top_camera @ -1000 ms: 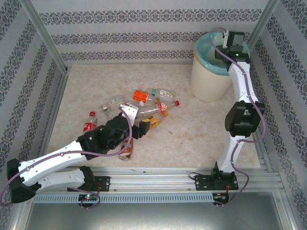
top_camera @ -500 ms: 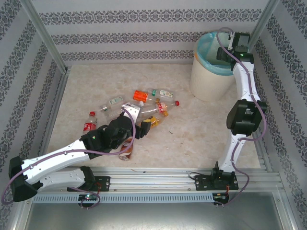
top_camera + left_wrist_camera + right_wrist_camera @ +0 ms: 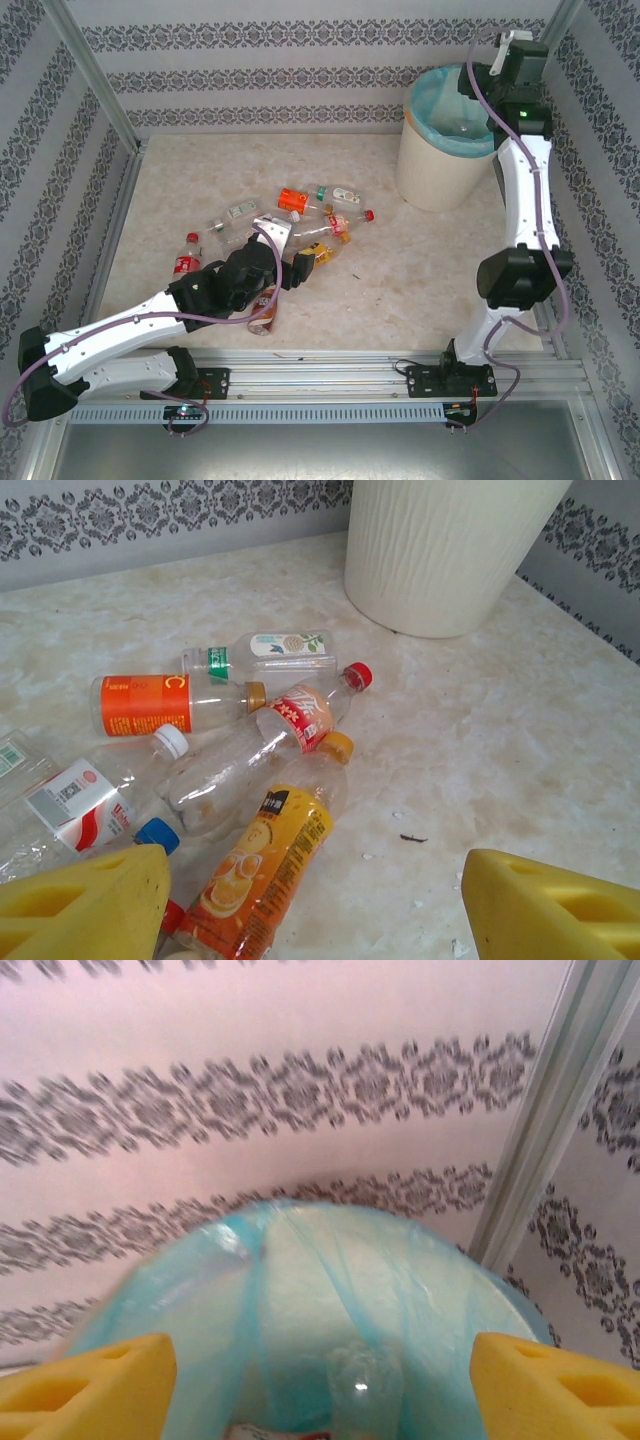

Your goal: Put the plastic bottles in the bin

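Several plastic bottles lie in a heap mid-table: an orange-label one (image 3: 292, 200), a clear green-label one (image 3: 340, 194), a red-capped one (image 3: 335, 225), a red-label one (image 3: 187, 262). My left gripper (image 3: 290, 252) is open well above the heap. Its yellow fingers (image 3: 85, 905) are well above an orange juice bottle (image 3: 262, 865), whose base shows by the left finger. Beyond it lie the red-capped bottle (image 3: 300, 715) and the orange-label bottle (image 3: 150, 702). My right gripper (image 3: 492, 72) is open and empty above the bin (image 3: 440, 150). A clear bottle (image 3: 365, 1390) lies inside the teal liner (image 3: 300, 1260).
Patterned walls enclose the table on three sides, with metal posts (image 3: 90, 70) at the back corners. The bin (image 3: 440, 550) stands at the back right against the wall. A brown bottle (image 3: 265, 318) lies under my left wrist. Bare marble (image 3: 400, 270) lies between heap and right arm.
My right gripper has risen and is still over the bin's mouth. My left gripper stayed almost still over the heap.
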Robot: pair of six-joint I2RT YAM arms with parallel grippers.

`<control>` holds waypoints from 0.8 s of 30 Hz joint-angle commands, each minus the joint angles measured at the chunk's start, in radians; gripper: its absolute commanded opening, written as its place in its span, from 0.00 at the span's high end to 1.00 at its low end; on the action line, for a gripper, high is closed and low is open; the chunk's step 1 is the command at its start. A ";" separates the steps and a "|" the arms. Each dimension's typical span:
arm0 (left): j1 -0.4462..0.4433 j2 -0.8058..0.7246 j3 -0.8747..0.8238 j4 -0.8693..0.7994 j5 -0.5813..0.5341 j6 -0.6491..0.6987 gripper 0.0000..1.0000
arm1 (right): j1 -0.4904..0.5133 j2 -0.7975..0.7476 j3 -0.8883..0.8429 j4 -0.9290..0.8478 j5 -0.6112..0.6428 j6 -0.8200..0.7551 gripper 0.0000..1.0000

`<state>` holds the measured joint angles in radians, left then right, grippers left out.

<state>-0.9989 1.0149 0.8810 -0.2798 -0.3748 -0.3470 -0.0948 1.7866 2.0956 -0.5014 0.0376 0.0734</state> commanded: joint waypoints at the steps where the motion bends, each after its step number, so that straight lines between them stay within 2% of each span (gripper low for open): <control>1: 0.018 0.010 0.043 -0.088 -0.007 0.011 0.23 | 0.042 -0.089 -0.077 0.023 -0.022 0.036 0.24; 5: 0.058 0.075 0.091 -0.195 0.044 0.011 0.24 | 0.123 -0.244 -0.212 0.059 -0.024 0.042 0.25; 12: 0.190 0.221 0.183 -0.365 0.255 -0.003 0.29 | 0.343 -0.508 -0.558 0.156 -0.023 0.026 0.27; 16: 0.243 0.289 0.211 -0.438 0.314 0.020 0.29 | 0.452 -0.576 -0.689 0.146 0.001 0.043 0.27; 19: 0.272 0.334 0.231 -0.478 0.351 0.069 0.29 | 0.501 -0.600 -0.763 0.152 -0.030 0.086 0.28; 24: 0.275 0.391 0.225 -0.392 0.459 0.211 0.29 | 0.550 -0.608 -0.805 0.142 -0.022 0.090 0.27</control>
<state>-0.7307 1.3808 1.0828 -0.6727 -0.0010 -0.2405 0.4454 1.1938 1.2991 -0.3813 0.0166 0.1349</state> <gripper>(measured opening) 0.711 0.726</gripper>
